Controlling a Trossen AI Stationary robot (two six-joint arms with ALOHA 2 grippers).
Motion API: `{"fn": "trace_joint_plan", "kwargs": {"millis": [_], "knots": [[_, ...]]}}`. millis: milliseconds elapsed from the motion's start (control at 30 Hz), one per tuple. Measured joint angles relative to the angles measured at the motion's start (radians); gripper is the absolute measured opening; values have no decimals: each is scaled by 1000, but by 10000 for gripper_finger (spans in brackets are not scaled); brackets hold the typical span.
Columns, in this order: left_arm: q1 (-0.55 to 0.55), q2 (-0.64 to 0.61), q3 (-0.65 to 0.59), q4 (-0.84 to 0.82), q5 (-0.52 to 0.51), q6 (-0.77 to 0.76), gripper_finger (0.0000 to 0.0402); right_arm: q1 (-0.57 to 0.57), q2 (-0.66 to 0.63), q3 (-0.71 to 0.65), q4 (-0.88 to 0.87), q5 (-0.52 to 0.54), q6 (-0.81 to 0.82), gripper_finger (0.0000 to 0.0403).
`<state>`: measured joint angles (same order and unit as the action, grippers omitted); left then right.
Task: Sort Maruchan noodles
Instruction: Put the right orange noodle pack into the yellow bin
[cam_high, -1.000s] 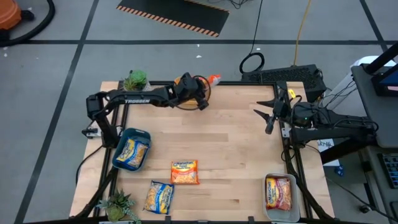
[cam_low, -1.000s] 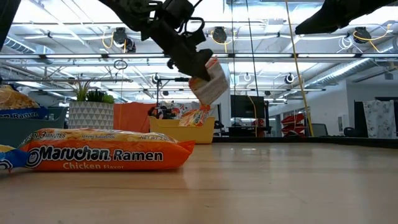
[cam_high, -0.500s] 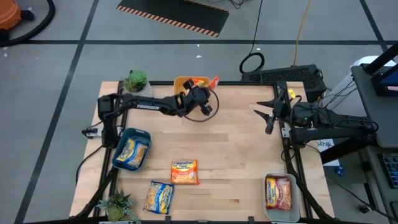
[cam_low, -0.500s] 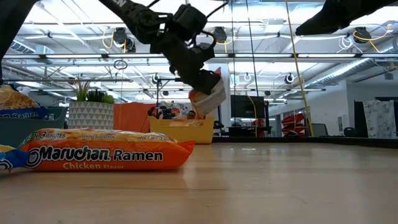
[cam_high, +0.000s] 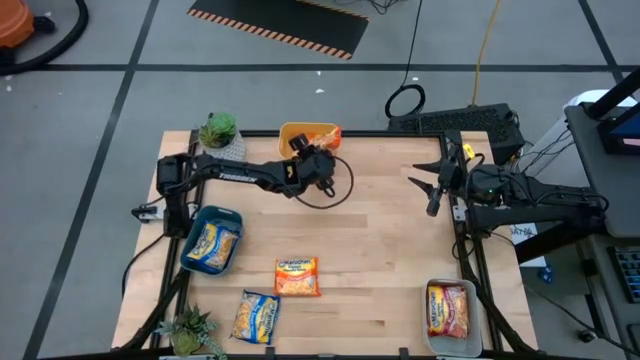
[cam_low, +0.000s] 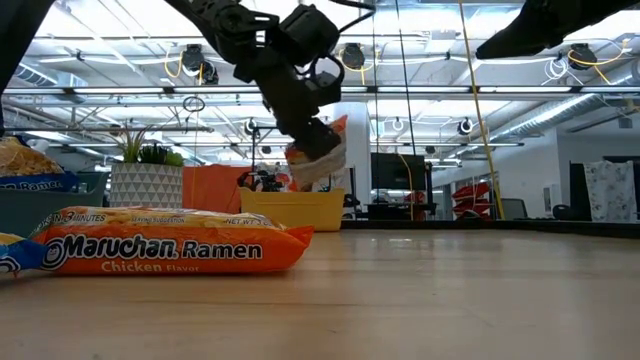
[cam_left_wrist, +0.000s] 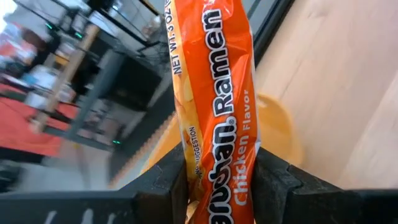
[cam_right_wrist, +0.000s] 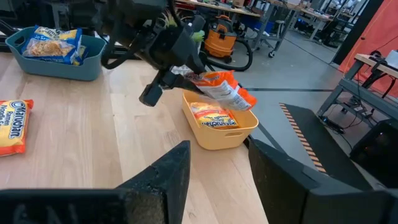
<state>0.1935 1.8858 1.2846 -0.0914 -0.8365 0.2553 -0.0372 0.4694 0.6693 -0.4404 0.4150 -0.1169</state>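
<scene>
One orange ramen packet (cam_left_wrist: 214, 106) is pinched in the left gripper (cam_high: 318, 160) above the yellow bin (cam_high: 309, 134) at the upper middle of the table (cam_high: 390, 250). Right gripper (cam_high: 432, 185) waits at the right edge, fingers apart and empty.

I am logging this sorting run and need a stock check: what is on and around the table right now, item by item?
Held ramen packet: one, orange, in the left tool above the yellow bin.
Yellow bin: one, far table edge, an orange packet inside.
Blue bin: one, left side, holding a blue and white packet.
Clear bin: one, near right corner, holding a red packet.
Loose packets: orange one mid-table, blue-edged one near the front.
Potted plants: two, green, far left and near left corners.
Left tool: shut on the held packet.
Right tool: open, waiting at the right edge.
</scene>
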Motion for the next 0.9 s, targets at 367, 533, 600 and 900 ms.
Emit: {"fn": "trace_joint_plan", "kwargs": {"millis": [367,533,600,900], "knots": [[43,-1,0,-88,-28,347,131,0,0,0,1,-1,12,160],[69,-1,0,-160,-27,470,131,0,0,0,1,-1,11,160],[75,-1,0,-162,-25,525,131,0,0,0,1,-1,4,160],[102,-1,0,-143,0,552,150,0,0,0,1,-1,1,160]]}}
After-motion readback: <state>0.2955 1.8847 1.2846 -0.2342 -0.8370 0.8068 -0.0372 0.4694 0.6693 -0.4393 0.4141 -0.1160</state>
